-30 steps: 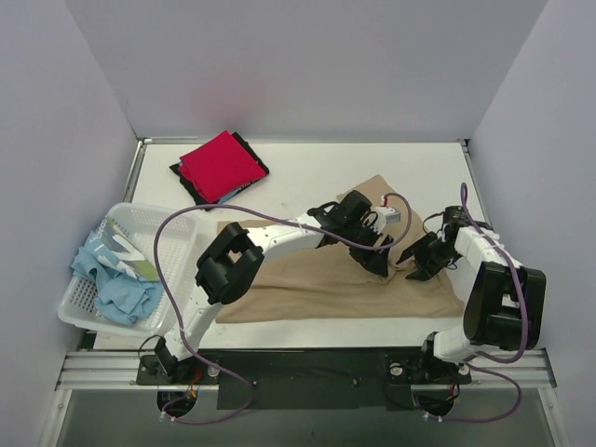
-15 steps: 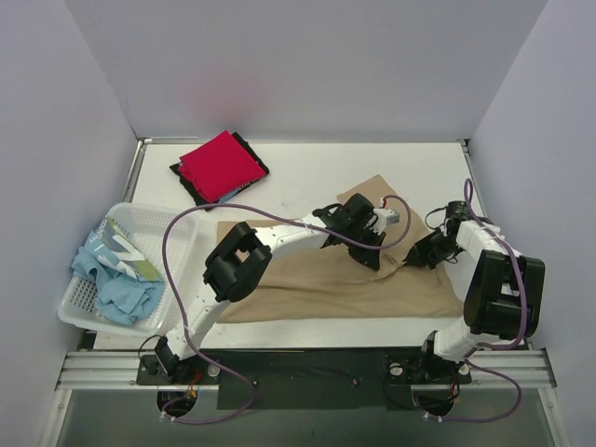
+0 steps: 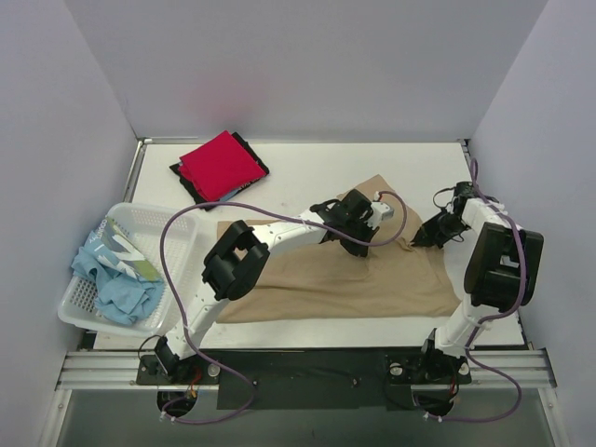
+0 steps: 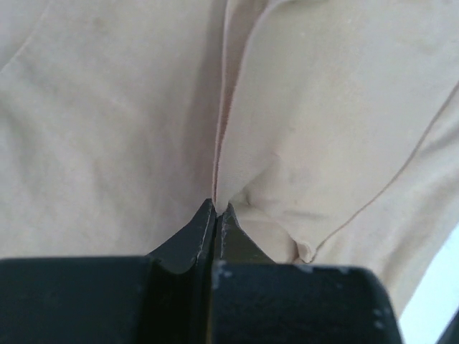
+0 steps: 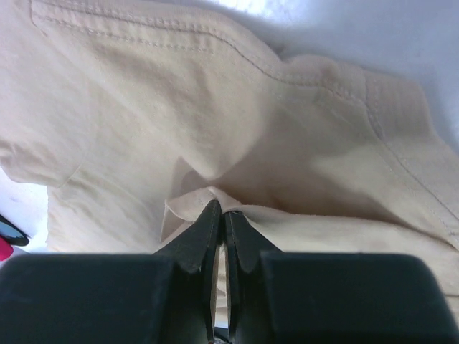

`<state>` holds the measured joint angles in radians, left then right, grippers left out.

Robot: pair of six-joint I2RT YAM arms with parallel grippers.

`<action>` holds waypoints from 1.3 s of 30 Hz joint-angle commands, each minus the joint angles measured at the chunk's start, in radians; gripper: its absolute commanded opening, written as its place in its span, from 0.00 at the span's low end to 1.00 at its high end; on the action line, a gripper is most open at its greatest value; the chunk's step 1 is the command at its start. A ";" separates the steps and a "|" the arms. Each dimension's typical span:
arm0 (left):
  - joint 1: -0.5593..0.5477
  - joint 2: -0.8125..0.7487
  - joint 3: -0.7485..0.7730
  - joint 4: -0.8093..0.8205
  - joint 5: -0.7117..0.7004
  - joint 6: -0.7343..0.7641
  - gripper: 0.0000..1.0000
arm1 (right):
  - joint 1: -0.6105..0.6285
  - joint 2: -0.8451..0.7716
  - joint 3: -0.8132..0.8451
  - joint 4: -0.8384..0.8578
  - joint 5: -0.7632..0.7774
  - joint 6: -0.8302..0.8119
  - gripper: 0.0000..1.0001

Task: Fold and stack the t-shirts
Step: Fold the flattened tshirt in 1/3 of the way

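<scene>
White table (image 3: 307, 177), pale walls (image 3: 307, 65) on three sides: that's your workspace. You've got the tan t-shirt (image 3: 326, 284) spread flat across the near middle of the table, its far right part bunched into a raised fold between the two arms. Your left gripper (image 4: 216, 206) is clenched on a ridge of that tan cloth, tips pinched together with the fabric rising out from between them. Your right gripper (image 5: 219, 208) is clamped on the same shirt, just beside a stitched hem at its far right edge, with a small pleat caught in the tips. The red t-shirt (image 3: 220, 165) lies folded at the far left of the table, on top of the black t-shirt (image 3: 189, 182), which shows only as a dark rim around it. The white mesh basket (image 3: 149, 223) sits at the table's left edge and holds crumpled light blue t-shirts (image 3: 116, 296). There's probably more than one, but you can't count them from above.
</scene>
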<state>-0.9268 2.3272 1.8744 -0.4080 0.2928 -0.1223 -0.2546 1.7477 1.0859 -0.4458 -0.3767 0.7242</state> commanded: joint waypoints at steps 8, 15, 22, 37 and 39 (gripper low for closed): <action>0.006 -0.006 0.005 -0.052 -0.172 0.085 0.29 | -0.024 0.076 0.103 -0.033 0.024 -0.032 0.09; 0.005 -0.012 0.123 -0.116 -0.333 0.211 0.47 | -0.081 0.046 0.248 -0.063 0.127 -0.086 0.20; 0.032 -0.029 0.230 -0.202 -0.205 0.269 0.18 | -0.028 -0.123 0.080 -0.087 0.122 -0.170 0.00; 0.016 0.058 0.023 -0.014 -0.032 0.236 0.08 | 0.051 0.087 0.075 -0.048 0.122 -0.180 0.00; 0.022 0.052 0.031 -0.041 -0.076 0.246 0.03 | 0.041 0.085 0.083 -0.063 0.147 -0.181 0.00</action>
<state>-0.9165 2.3714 1.9087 -0.4469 0.3382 0.0902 -0.1955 1.8526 1.1316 -0.4500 -0.3115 0.5694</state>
